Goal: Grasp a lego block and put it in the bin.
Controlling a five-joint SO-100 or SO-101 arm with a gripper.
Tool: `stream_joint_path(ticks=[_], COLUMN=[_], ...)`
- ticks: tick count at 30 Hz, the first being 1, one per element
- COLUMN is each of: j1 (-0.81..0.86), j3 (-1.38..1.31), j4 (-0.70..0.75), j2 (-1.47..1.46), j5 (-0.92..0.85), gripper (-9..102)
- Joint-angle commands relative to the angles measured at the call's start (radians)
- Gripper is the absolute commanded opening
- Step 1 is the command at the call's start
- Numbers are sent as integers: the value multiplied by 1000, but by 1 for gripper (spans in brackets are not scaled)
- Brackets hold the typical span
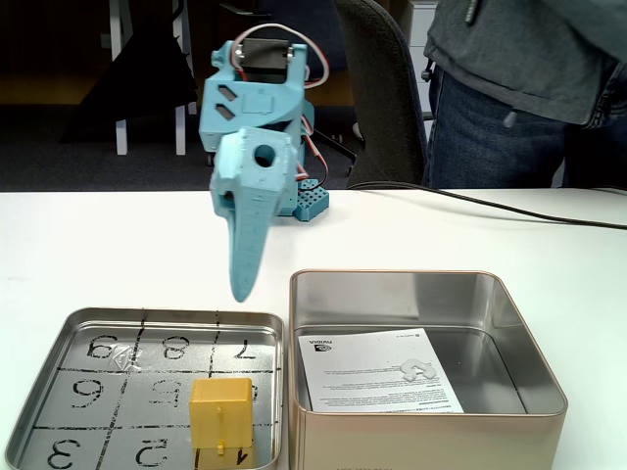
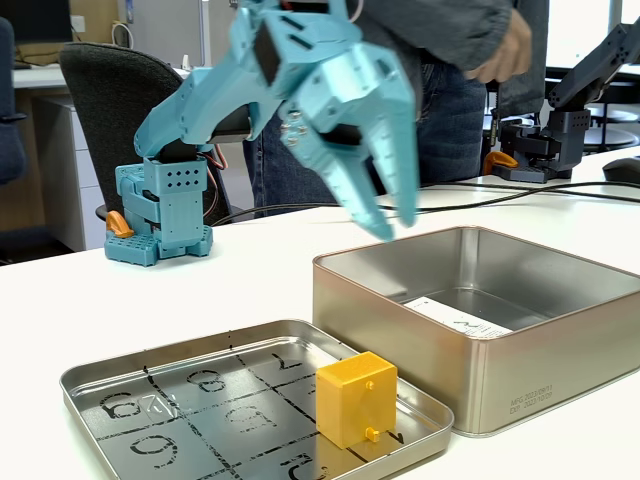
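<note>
The teal printed gripper point(image 2: 388, 222) hangs in the air with its fingers point(image 2: 402, 150) parted a little and nothing between them, above the gap where the shallow tray point(image 1: 39, 416) meets the bin point(image 1: 509, 308). The lego block point(image 2: 355, 397), a glossy yellow cube with small nubs, sits in the tray's numbered square nearest the bin. To take it cleanly, I'd open wider, drop straight down over the cube and close on two flat faces, clear of the nubs. The bin is deep brushed metal with rounded corners, a printed sheet point(image 1: 377, 372) lying inside, all on the white desk point(image 1: 98, 255).
</note>
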Motion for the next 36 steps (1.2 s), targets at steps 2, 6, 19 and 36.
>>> stream_joint_path(ticks=[2,6,19,36], j1=[-6,-5,43,49], j3=[-25,-25,-21,26], j4=[46,21,-225,-210], j2=[87,51,-167,-221], j5=[49,26,-49,-86], gripper=[4,9,37,38])
